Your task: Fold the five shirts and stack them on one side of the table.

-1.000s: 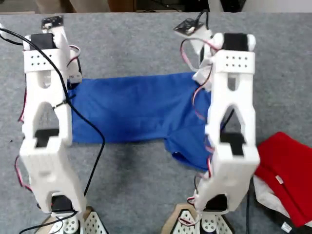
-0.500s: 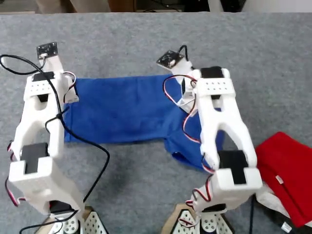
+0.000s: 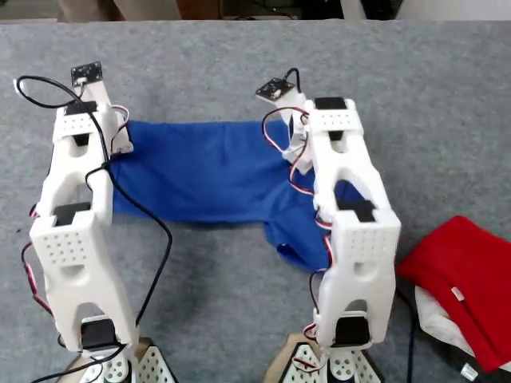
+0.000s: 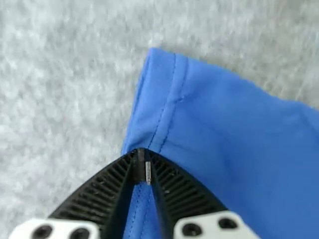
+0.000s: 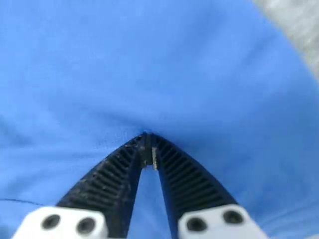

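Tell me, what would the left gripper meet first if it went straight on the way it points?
The blue shirt: the left gripper is shut on its hemmed edge. Just beyond lies the grey table cover, though depth is unclear.

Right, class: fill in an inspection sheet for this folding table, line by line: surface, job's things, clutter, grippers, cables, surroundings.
Surface: grey table, fuzzy like felt.
Job's things: blue shirt lying between the arms; red shirt folded on a white cloth at the right side.
Clutter: nothing seen.
Grippers: left gripper shut on the blue shirt's hemmed edge; right gripper shut on a pinch of the same shirt.
Cables: black cable trailing off the left arm; red and white wires on the right arm.
Surroundings: dim shapes beyond the far edge, cannot tell what.
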